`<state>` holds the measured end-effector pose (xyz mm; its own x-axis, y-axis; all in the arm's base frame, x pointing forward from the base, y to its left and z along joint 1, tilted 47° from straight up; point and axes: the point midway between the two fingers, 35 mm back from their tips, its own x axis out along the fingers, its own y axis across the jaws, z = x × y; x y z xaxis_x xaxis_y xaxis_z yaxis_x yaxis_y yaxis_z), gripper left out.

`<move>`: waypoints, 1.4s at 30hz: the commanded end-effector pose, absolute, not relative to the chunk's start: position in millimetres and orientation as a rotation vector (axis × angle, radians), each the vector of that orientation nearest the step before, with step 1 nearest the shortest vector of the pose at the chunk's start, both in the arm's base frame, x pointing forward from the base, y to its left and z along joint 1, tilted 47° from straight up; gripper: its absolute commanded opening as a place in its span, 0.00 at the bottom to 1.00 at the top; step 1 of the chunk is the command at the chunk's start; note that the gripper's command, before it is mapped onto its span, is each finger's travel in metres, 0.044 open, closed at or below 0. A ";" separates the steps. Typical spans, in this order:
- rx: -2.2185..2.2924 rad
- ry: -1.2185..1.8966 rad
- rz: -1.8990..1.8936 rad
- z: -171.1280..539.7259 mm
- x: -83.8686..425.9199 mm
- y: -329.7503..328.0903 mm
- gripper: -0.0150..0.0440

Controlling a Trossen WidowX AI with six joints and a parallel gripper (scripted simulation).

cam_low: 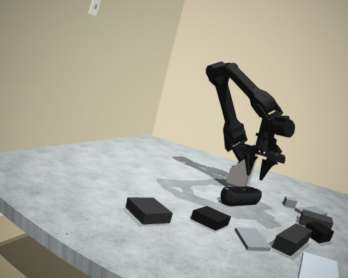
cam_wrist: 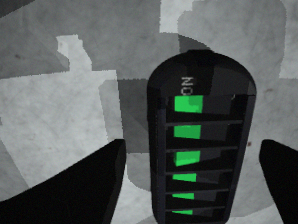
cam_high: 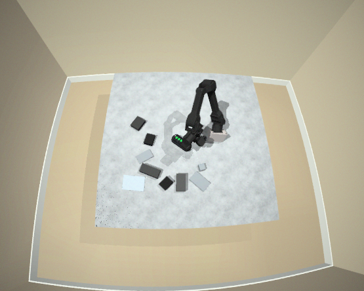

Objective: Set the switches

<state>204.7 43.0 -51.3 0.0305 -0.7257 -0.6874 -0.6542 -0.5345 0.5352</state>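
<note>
The dark grey controller unit (cam_high: 178,144) (cam_low: 239,198) (cam_wrist: 202,148) sits on its base near the arm, switches facing up. The wrist view shows six rockers in a row, each with its green end on the left and dark end on the right. "ON" is printed at the far end, on the green side. Which ends are pressed down is hard to tell. The underside label is hidden. My gripper (cam_low: 255,177) (cam_wrist: 193,148) is open and empty above the unit, one finger to each side of it in the wrist view. The fingertips do not touch it.
Two dark blocks (cam_high: 138,123) (cam_high: 149,139) lie left of the unit. Grey and black blocks (cam_high: 150,170) (cam_high: 182,182) (cam_high: 166,183), pale plates (cam_high: 144,156) (cam_high: 133,183) (cam_high: 200,181) and a small pale cube (cam_high: 202,166) lie toward the front. A beige block (cam_high: 218,136) stands at the arm's base.
</note>
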 end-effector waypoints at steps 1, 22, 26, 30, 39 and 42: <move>2.151 -1.512 -1.445 -59.1 209.8 57.1 0.92; 2.141 -1.516 -1.430 -77.4 210.2 43.5 1.00; 2.140 -1.516 -1.431 -81.8 209.7 38.8 1.00; 2.140 -1.516 -1.431 -86.2 209.1 33.9 1.00; 2.139 -1.518 -1.431 -95.6 207.1 22.8 1.00; 2.138 -1.519 -1.430 -98.6 206.3 19.1 1.00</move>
<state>209.3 24.9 -94.9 0.0360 -0.7910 -0.6107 -0.6580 -0.4787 0.5813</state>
